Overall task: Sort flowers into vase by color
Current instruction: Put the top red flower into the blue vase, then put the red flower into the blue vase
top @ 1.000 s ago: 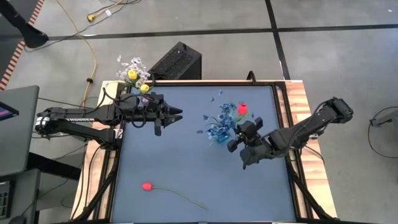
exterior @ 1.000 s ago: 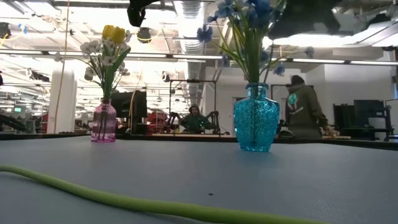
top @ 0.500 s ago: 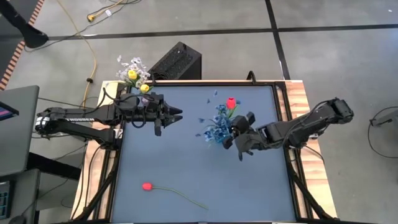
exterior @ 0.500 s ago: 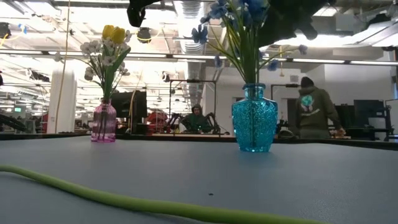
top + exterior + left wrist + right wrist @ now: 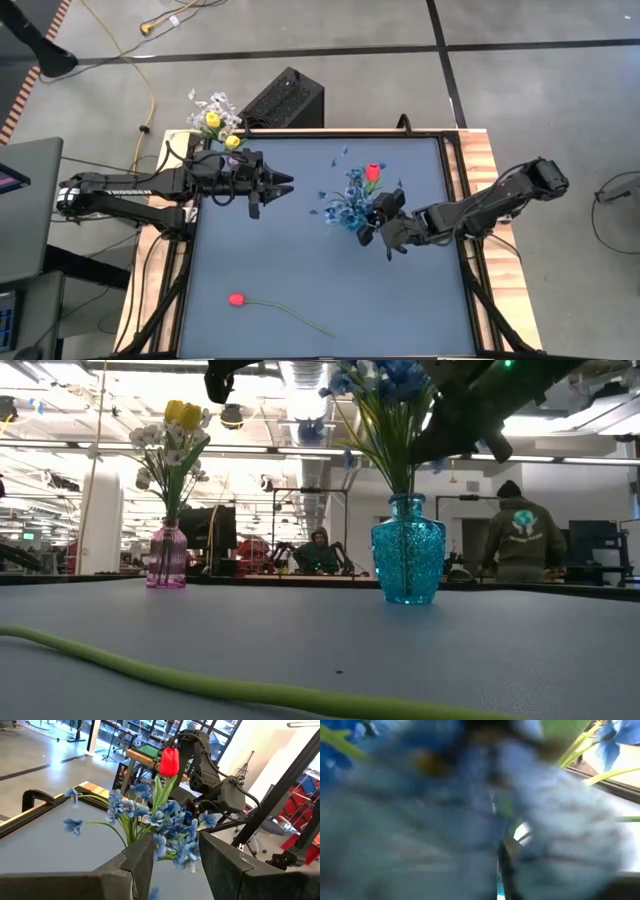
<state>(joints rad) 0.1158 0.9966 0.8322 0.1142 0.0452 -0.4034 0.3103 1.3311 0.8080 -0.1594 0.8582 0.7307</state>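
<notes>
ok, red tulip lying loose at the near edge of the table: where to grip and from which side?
Grip the red tulip on its thin green stem, near the bud, coming straight down from above. It lies flat with open table around it, so fingers can probably straddle the stem crosswise without crushing the bud.

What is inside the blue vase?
The blue vase holds blue sprigs and one red tulip, beside the right gripper. Their stem ends are hidden inside the patterned glass.

Flowers: blue sprigs (image 5: 349, 203) with red tulip (image 5: 373, 172), upright, centre-right; yellow and white bunch (image 5: 214, 116) far left; red tulip (image 5: 237, 299) lying near-left.
</notes>
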